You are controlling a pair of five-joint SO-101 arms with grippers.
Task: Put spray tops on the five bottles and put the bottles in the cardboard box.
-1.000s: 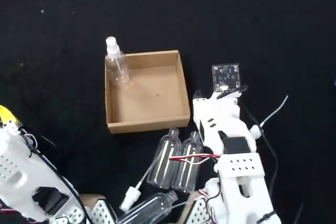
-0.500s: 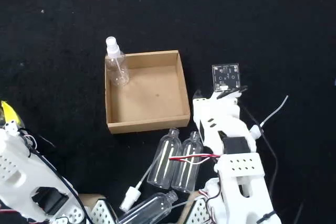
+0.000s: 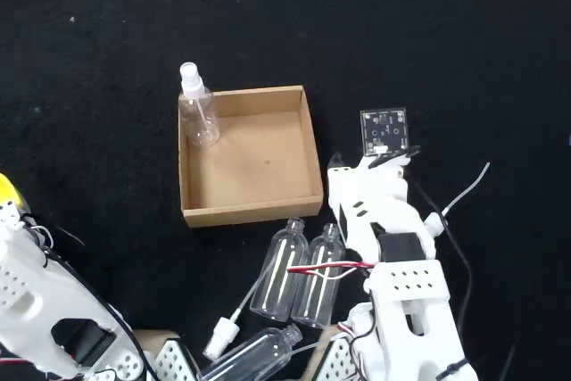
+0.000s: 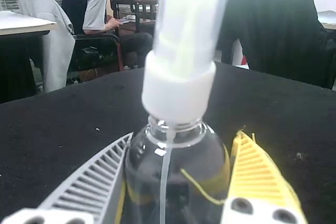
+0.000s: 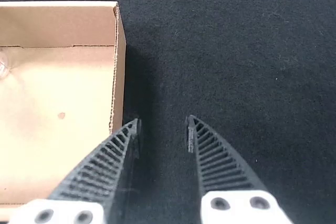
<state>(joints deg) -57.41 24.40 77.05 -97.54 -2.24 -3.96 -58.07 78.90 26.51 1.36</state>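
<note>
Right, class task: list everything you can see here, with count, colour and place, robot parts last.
Cardboard box: one, brown, open, mid-table.
Capped bottle: one, clear, white-topped, standing in a box corner.
Other capped bottle: one, clear, white-topped, between left claw's fingers.
Uncapped bottles: three, clear, lying on the table near the box.
Loose spray tops: two, white, one beside them, one right of the right arm.
Table: one, black.
Left claw: grey and yellow, part open around the other capped bottle.
Right claw: dark, open, beside the box.
</note>
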